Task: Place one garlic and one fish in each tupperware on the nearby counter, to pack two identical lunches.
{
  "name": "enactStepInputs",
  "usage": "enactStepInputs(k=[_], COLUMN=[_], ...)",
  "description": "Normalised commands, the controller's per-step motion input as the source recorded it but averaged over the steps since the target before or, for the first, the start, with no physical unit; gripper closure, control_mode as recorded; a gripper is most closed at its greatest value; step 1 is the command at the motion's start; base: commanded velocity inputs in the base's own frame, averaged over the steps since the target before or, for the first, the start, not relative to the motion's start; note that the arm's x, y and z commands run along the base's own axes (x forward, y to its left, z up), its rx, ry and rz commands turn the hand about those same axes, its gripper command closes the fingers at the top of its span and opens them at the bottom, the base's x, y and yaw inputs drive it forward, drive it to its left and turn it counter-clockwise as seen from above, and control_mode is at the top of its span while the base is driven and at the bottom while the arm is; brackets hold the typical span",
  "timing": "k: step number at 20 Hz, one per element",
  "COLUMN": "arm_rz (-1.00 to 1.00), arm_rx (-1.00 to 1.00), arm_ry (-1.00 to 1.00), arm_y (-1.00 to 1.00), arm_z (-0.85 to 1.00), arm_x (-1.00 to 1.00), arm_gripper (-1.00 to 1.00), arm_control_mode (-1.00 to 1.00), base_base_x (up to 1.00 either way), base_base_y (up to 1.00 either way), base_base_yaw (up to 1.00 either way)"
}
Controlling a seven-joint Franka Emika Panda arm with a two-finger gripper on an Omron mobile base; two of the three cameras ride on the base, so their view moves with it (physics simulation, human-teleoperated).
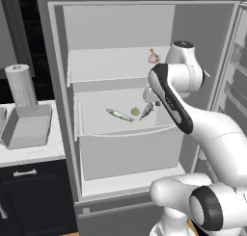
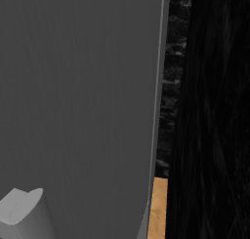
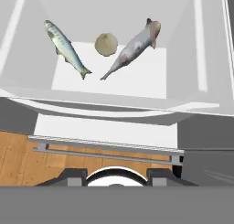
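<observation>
An open fridge [image 1: 120,100] is seen ahead of the arm, with white shelves inside. On the middle shelf [image 1: 120,124] two fish and a small round pale item are laid: a greenish fish [image 1: 119,114] to the left, the round item [image 1: 135,111] in the middle, and a greyer pinkish fish [image 1: 146,111] to the right, tilted with its tail toward the round item. In the hand view, the greenish fish [image 3: 66,48], the round item [image 3: 106,44] and the pinkish fish [image 3: 133,47] are seen lying apart from one another on the shelf floor. A garlic bulb [image 1: 153,56] is placed on the upper shelf, near the arm's wrist. The gripper [image 1: 148,98] is held above the middle shelf, mostly hidden behind the arm; whether its jaws are open or closed cannot be told, and nothing is seen between them. To the left, a counter [image 1: 29,150] is seen bearing a grey appliance [image 1: 24,110].
</observation>
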Motion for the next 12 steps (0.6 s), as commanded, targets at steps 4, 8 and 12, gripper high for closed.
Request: enactStepInputs(k=[4,8,12], arm_rz=[-0.05,-0.03,-0.08], arm_rx=[0.0,0.0,0.0], arm_ry=[-0.23,-0.49,-0.2], arm_y=[-0.06,0.0,0.0], arm_z=[0.18,0.63,0.5], arm_x=[-0.16,-0.11,0.07], arm_gripper=[-1.0,-1.0,-1.0], arm_control_mode=[-1.0,-1.0,-1.0], base_base_x=[0.0,0.0,0.0], base_base_y=[0.0,0.0,0.0], base_base_yaw=[0.0,0.0,0.0])
